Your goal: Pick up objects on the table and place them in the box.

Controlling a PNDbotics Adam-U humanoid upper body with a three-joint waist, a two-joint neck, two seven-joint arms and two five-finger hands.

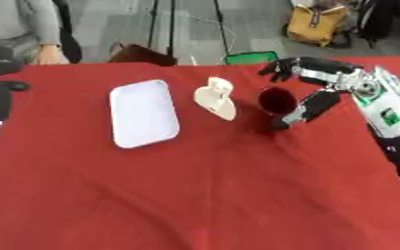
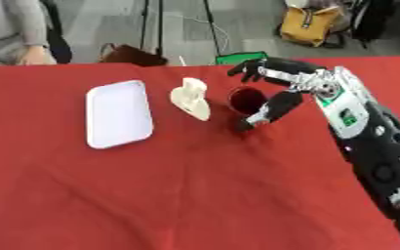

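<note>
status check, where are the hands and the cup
Right hand open around dark red cup, not closed. Left hand not visible. Cream object close beside cup. White tray empty.

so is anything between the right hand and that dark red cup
Nothing visible. The right hand already brackets the cup, fingers behind its far rim and thumb down its right side. The cream object lies to the cup's left, outside the hand.
</note>
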